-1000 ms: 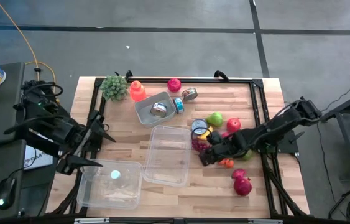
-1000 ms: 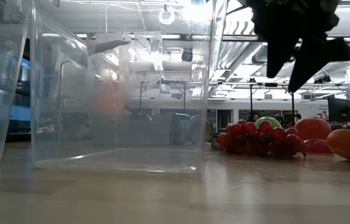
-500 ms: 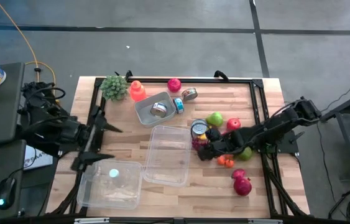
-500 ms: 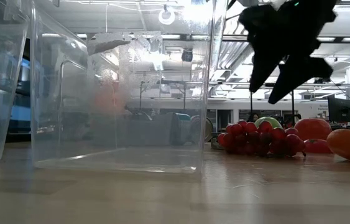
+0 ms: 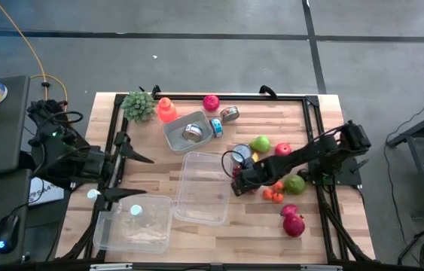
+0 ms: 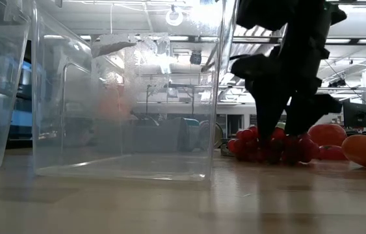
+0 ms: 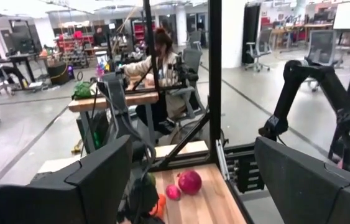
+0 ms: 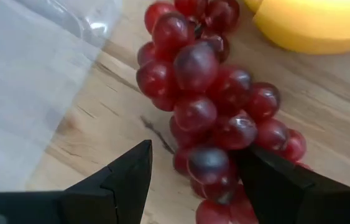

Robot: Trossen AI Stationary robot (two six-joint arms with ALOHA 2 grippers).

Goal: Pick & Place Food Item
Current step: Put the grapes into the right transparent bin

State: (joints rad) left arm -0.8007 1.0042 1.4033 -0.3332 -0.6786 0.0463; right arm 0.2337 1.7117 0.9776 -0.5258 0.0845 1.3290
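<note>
A bunch of red grapes (image 8: 206, 106) lies on the wooden table (image 5: 159, 162), just right of a clear plastic container (image 5: 200, 188). My right gripper (image 8: 194, 163) has come down on it from above, open, with one finger on each side of the bunch's end. In the low view its dark fingers (image 6: 267, 123) stand in front of the grapes (image 6: 244, 143). In the high view the right gripper (image 5: 236, 183) covers most of the bunch. My left gripper (image 5: 127, 177) waits raised at the table's left edge, open and pointing level. My right gripper stands astride the end of the grape bunch (image 8: 215, 168), fingers slanting down from above. One finger (image 8: 268, 177) lies close against the outer grapes. I cannot tell whether it touches them. The bunch rests on the table.
A second clear container (image 5: 132, 222) stands near the front left. Apples (image 5: 282, 150), a green fruit (image 5: 296, 183), orange tomatoes (image 5: 273, 196) and pomegranates (image 5: 293, 222) crowd the right side. A grey tray (image 5: 185, 132), cans (image 5: 229, 114) and a small plant (image 5: 139, 105) sit at the back.
My right gripper has sunk and moved toward the table's left, onto the grapes; its fingers now stand around the bunch, with the gap unchanged. The grapes have stayed put. My left gripper has turned a little at the left edge.
</note>
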